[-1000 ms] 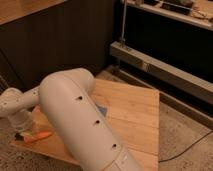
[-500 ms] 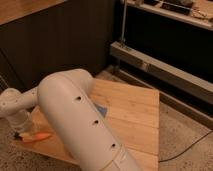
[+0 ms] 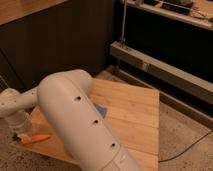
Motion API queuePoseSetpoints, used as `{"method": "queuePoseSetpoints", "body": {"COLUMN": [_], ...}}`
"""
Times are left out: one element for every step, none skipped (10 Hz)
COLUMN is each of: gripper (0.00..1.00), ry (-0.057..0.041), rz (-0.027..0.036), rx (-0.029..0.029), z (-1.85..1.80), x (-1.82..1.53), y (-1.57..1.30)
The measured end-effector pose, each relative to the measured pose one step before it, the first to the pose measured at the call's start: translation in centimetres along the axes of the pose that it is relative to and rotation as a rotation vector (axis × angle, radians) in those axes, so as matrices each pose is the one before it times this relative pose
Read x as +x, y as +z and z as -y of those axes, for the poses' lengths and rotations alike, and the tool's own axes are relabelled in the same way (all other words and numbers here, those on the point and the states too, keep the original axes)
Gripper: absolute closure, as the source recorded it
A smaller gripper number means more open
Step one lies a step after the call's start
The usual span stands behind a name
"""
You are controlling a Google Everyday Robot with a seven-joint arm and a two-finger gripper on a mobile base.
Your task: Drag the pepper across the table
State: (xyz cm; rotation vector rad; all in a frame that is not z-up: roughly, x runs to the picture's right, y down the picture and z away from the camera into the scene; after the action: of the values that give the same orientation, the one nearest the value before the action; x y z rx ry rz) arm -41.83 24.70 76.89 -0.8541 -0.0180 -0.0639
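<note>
Table (image 3: 132, 112): pale plank top, low in the room, with a speckled floor (image 3: 185, 135) to its right.
Arm (image 3: 80, 125): a thick white link crosses the middle of the view and hides much of the table's near-left part.
Blue thing (image 3: 101, 109): a small blue corner shows just past the arm — the rest is hidden.
Shelf rail (image 3: 160, 70): grey metal, behind the table, well apart from the pepper.
Cable (image 3: 187, 147): dark line on the floor at right.
Pepper (image 3: 34, 139): orange, lying flat near the table's near-left edge.
Gripper (image 3: 20, 135): down at the pepper's left end, touching or just above it.
Change: compared with a second ago, pepper and gripper sit at nearly the same spot — no clear shift.
</note>
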Motion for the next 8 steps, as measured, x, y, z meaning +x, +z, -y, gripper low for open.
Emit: {"method": "queuePoseSetpoints", "body": {"gripper": [0.78,0.78,0.78,0.78,0.78,0.78,0.78,0.78], "ry": [-0.00599,-0.00686,-0.01025,-0.01268,-0.01166,-0.01404,-0.00946,-0.01511], "rz": [0.00067,-0.00281,-0.00439,-0.00603,-0.00383,-0.00540,-0.00490,-0.00510], "rx": [-0.00693,-0.00510,-0.00685,-0.00680,-0.00578,-0.00558,-0.00395,-0.00637], "z": [-0.072,-0.170,-0.289,-0.303,-0.299,-0.366,-0.255,-0.482], "x": [0.021,-0.046,-0.087,-0.114,-0.183,-0.272,-0.161,-0.345], "y": [0.087,0.071,0.110,0.107,0.126,0.135,0.083,0.074]}}
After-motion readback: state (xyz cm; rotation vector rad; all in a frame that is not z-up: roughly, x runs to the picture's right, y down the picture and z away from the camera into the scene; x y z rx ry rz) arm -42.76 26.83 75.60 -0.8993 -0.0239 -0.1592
